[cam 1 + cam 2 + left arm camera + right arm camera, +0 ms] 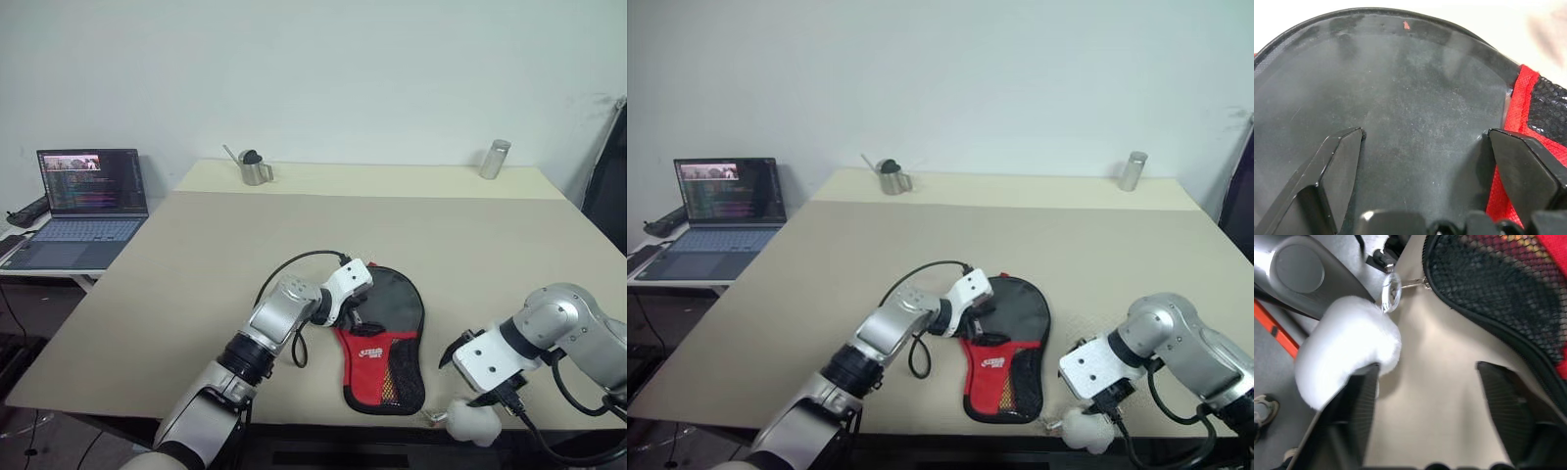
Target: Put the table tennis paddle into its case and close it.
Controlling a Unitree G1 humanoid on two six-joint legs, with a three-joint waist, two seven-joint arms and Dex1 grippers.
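A beige table (196, 294) carries the case (387, 343), black above and red below, flat near its front edge with a pale pom-pom charm (473, 423) hanging off that edge, plus a small metal pitcher (254, 167) and a metal canister (495, 159) standing well apart along the far edge.

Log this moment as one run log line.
left gripper: open over case | right gripper: open beside pom-pom | case: flat on table

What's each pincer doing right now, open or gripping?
Left pincer: open, fingers spread over the case, holding nothing.
Right pincer: open, empty, beside the pom-pom at the table edge.
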